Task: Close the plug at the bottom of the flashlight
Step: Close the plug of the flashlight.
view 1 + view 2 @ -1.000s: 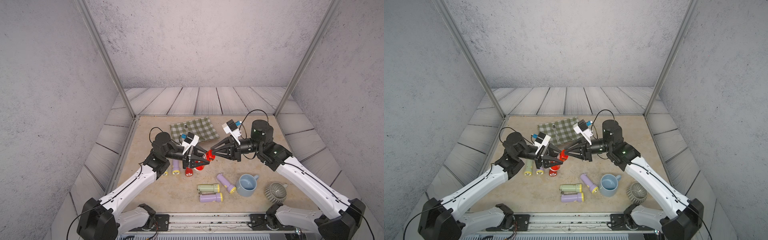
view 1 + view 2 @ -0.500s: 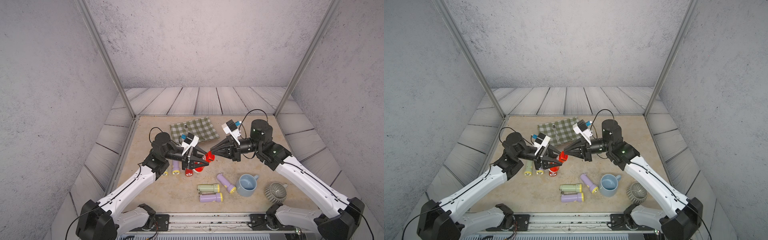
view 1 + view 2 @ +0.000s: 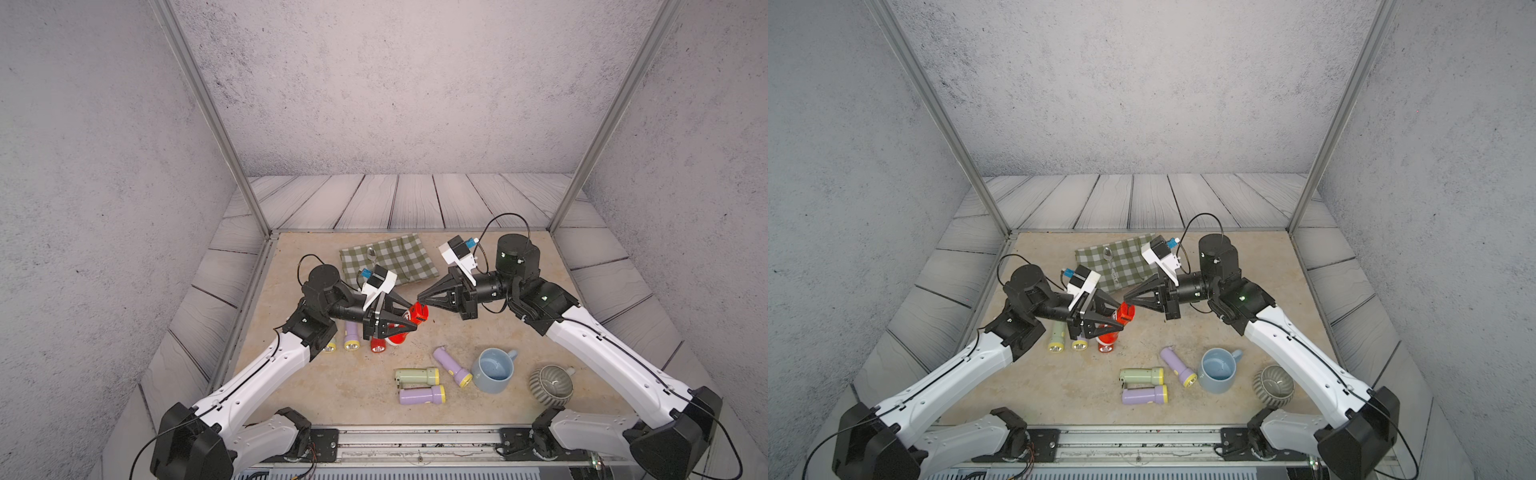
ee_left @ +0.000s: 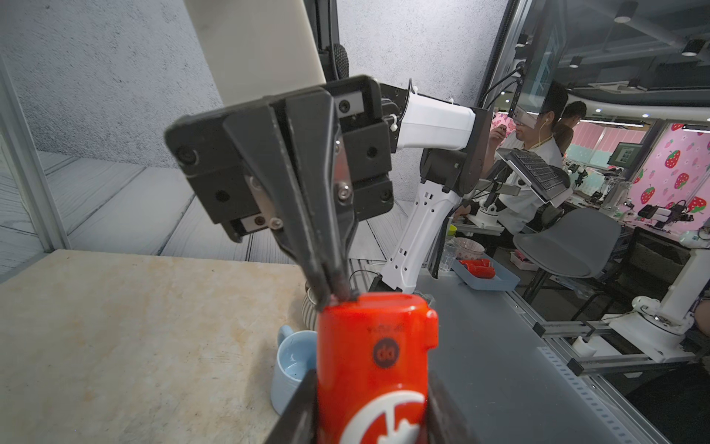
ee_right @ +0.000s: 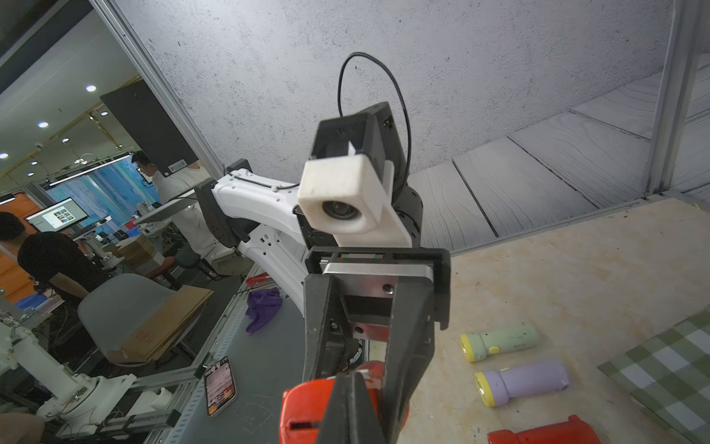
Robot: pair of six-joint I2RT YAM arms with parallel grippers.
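Your arms reach inward, meeting mid-worktop point(image 3: 353, 399). Your left end effector point(image 3: 409, 321) clamps red flashlight point(image 3: 419, 314), raised off worktop, long axis slanted, tail pointing to the far right. Your right end effector point(image 3: 420, 297) pinched closed, tips on tail.

Flashlight point(image 4: 374, 384) is carrying a dark round badge point(image 4: 386, 353) reading "da". Faint embossed lettering point(image 4: 384, 329) just above the badge is too small to read. White logo point(image 4: 384, 421) below is showing no legible letters.
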